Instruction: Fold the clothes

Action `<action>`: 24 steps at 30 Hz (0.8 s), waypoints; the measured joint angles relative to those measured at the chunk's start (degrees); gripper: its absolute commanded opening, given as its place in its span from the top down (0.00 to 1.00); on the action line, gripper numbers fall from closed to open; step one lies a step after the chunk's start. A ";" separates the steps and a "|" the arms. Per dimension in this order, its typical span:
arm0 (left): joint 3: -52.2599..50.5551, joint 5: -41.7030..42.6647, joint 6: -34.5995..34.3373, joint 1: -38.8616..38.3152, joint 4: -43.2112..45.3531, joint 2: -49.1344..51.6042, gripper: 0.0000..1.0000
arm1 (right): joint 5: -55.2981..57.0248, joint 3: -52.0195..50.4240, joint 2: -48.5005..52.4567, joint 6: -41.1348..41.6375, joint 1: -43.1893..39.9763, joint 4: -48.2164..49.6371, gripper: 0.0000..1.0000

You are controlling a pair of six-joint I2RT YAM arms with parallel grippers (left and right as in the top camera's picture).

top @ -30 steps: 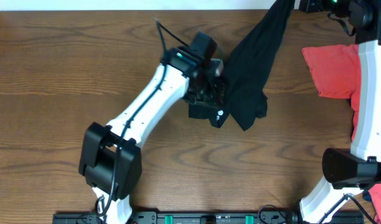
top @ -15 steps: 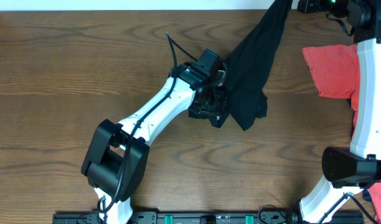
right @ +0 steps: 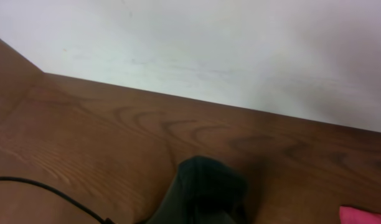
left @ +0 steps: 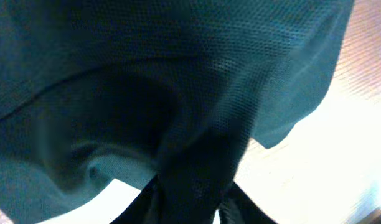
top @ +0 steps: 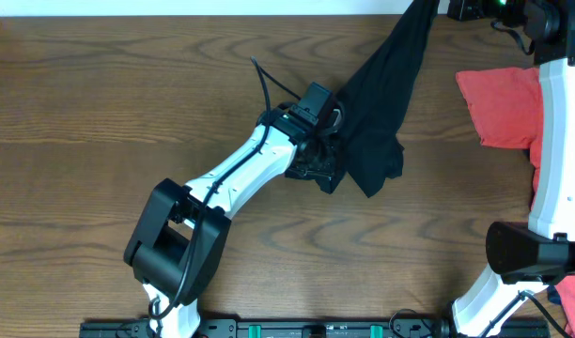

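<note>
Left arm's elbow and base link swing rightward since the earlier overhead shots, and the left gripper [top: 325, 130] nudges a bit toward the near edge, still buried in the black shirt [top: 377, 113]. Its wrist cam is basically all fabric, with the dark fingers [left: 235, 208] closing on a bunched fold. The right gripper [top: 449, 7] sits at the far right corner. I can't see its fingers, but the shirt runs up taut to it and cloth sits right under its camera, so it looks clamped on that end.

So the shirt is strung between the two, its lower part slumped on the table [top: 100, 113]. To do this well, I'd say pull the two grips apart until the crumpled bit flattens, then lay it down before any fold.

Surface is brown wood grain, plenty of bare room on the left. A red cloth [top: 499, 103] lies near the right arm, and a white wall [right: 240, 50] runs behind.
</note>
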 measured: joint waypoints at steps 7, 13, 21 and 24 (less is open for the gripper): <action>-0.02 -4.81 -0.50 -0.04 0.07 1.49 0.94 | -0.83 0.00 0.00 -0.04 0.00 -0.90 0.99; 1.20 -14.51 -0.44 1.90 -7.65 0.15 0.94 | -0.98 0.00 0.00 -1.60 0.00 -2.99 0.99; 11.43 -26.40 2.32 12.00 -17.11 -15.98 0.94 | 1.25 0.00 0.00 -4.46 0.00 -2.27 0.99; 17.07 -28.30 3.85 17.14 -17.51 -23.30 0.94 | 1.97 0.00 0.00 -4.66 0.00 -0.85 0.99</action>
